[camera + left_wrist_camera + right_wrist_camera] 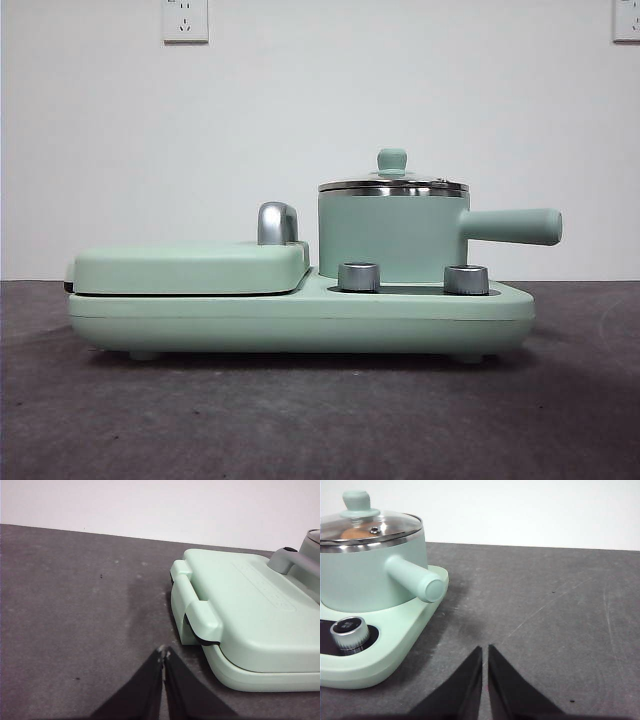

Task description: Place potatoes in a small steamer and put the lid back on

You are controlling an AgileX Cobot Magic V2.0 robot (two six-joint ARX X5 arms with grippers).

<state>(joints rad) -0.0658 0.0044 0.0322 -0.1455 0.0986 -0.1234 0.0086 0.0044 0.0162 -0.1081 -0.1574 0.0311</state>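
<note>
The mint-green small steamer [392,236] stands on the right half of the green appliance base, its long handle [512,227] pointing right. The glass lid [392,182] with its green knob sits flat on the steel rim. Through the glass in the right wrist view [370,527] an orange-brown potato [355,532] shows inside the small steamer [370,575]. My right gripper [485,650] is shut, low over the dark table, off to the handle's side. My left gripper [163,652] is shut too, over the table beside the grill plate's hinge end. Neither holds anything.
A flat green hinged grill plate [190,268] with a chrome handle [277,223] fills the base's left half. Two chrome knobs [359,277] [466,279] stand on the base's front. A white wall with sockets lies behind. Dark grey tabletop surrounds the appliance.
</note>
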